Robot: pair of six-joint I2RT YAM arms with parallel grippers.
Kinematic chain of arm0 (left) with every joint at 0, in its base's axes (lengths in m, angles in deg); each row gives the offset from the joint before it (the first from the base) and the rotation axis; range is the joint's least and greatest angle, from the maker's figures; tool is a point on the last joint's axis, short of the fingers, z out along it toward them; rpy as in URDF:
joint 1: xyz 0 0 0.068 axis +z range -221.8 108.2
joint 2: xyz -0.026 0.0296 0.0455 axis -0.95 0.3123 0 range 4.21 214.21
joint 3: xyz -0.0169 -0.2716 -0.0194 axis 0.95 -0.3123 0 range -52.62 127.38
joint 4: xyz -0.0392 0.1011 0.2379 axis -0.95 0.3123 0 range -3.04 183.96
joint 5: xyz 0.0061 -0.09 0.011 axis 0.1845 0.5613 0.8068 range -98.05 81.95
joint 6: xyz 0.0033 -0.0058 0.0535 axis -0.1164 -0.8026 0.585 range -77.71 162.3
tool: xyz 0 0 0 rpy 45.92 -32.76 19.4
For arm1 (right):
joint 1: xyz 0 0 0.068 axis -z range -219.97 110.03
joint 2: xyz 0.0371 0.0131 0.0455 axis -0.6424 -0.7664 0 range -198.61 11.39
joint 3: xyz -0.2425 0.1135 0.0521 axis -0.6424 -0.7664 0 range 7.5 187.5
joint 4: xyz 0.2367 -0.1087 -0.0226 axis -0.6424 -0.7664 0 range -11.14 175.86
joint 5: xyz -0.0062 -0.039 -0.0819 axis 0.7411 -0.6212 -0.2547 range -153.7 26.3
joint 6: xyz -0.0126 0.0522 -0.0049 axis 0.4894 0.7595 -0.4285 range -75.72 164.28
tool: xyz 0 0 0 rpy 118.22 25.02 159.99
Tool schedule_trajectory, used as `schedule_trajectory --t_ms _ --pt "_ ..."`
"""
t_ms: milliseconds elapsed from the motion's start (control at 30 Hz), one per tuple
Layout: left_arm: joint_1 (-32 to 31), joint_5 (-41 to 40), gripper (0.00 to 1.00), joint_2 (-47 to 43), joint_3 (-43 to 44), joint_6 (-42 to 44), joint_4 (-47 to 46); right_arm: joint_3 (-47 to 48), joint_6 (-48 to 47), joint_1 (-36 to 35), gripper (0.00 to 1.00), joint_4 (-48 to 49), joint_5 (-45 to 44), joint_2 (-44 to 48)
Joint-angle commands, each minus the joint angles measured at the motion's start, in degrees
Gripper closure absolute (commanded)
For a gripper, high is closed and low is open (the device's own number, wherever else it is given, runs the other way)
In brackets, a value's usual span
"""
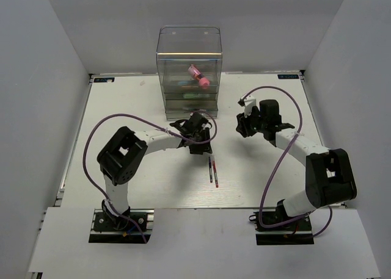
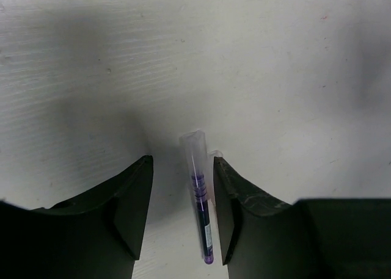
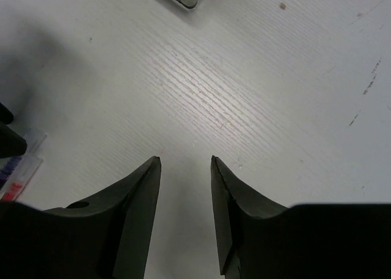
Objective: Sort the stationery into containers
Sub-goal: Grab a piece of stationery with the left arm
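Bright even overhead light, soft grey shadows on the table (image 2: pixel 275 77), mild wrist-view blur

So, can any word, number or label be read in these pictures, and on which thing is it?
No text is readable.
Blue stickers, far corners: print too small to read.
Purple pen: pale patch on the barrel, too blurred to read.

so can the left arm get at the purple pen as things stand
Probably yes: the purple pen lies between the open fingers of the left end effector, close against one finger, with nothing covering it.
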Motion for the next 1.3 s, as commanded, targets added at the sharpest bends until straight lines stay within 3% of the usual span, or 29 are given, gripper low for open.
schedule_trajectory --t_ms 0,267,600,1267 --pt "-1.6 -2.4 0.45 0.3 3.1 -0.3 2.7 -0.8 1.7 0.6 0.55 -0.4 2.7 2.0" --pt "-2.1 -4.2 0.44 3.5 6.9 -3.0 7.6 -2.8 2.2 1.1 0.52 -0.8 4.4 3.7" --pt "-2.6 -9.4 0.57 8.0 14.9 -3.0 19.3 -4.0 3.2 1.8 0.50 -1.4 5.7 4.9" --pt "-8.0 -13.3 0.56 13.1 21.7 -6.2 32.1 -5.4 3.6 3.0 0.48 -1.4 5.8 6.2"
